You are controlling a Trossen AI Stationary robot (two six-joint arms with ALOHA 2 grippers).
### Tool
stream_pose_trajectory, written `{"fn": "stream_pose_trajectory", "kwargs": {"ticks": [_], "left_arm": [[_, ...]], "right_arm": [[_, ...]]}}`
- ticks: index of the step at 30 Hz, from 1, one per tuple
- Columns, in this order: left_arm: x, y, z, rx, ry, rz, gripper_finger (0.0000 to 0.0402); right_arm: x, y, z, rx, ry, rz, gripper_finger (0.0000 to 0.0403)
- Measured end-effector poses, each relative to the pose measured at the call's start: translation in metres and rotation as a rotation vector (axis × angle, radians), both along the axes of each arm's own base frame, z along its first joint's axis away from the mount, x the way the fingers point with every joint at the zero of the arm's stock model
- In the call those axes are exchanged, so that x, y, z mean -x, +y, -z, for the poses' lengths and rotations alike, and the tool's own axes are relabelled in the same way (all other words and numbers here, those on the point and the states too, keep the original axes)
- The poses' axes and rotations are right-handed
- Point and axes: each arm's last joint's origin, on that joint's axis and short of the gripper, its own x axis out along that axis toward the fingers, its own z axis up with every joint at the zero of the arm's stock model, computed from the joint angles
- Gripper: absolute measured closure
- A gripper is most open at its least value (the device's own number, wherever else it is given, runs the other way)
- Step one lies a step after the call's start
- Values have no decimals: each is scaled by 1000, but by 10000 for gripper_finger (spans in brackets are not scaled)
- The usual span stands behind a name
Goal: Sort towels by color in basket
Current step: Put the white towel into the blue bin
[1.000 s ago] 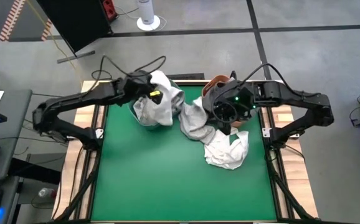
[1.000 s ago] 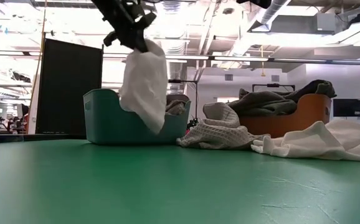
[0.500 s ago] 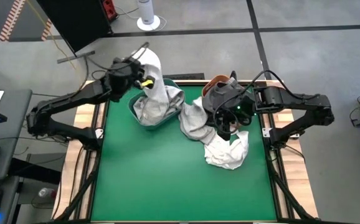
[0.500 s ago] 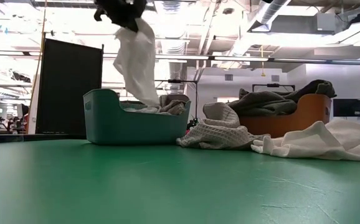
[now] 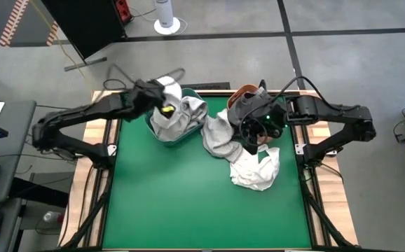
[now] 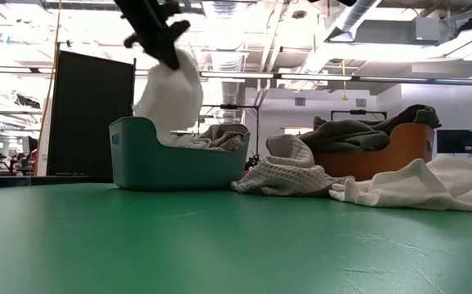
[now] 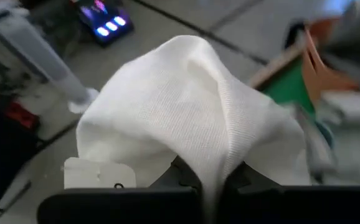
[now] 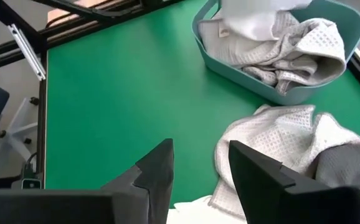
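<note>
Green bench (image 5: pixel 181 203): left claw (image 6: pixel 169 51) clenched on soft white cloth towel (image 6: pixel 169 94), held over teal plastic basket (image 6: pixel 150 163) at upper centre-left. Right claw (image 8: pixel 198 165) released, above light grey waffle-weave towel (image 5: pixel 220 136) mid-frame.

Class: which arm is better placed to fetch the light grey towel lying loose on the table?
The right: its open right gripper hovers near the light grey towel, while the left gripper holds a white towel.
</note>
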Motion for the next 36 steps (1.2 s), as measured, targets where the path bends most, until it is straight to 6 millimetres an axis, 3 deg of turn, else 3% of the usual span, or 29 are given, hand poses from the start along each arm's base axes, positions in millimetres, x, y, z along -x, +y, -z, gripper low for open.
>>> {"fn": "stream_pose_trajectory", "kwargs": {"ticks": [9,17,21,28,32,36], "left_arm": [[-62,6,88,266,344,183,399],[-83,24,154,644,400,232,399],[-85,33,167,830,309,201,399],[-76,45,167,1041,211,145,390],[-70,48,168,1061,240,106,379],[-70,46,165,1051,236,117,338]], "right_arm": [[-1,2,-1,1,-16,-10,223],[-1,12,-2,0,-22,-48,223],[-1,17,-2,-1,-21,-66,223],[0,24,-2,29,-23,-64,223],[0,24,-2,34,-23,-60,223],[0,23,-2,34,-23,-59,223]]}}
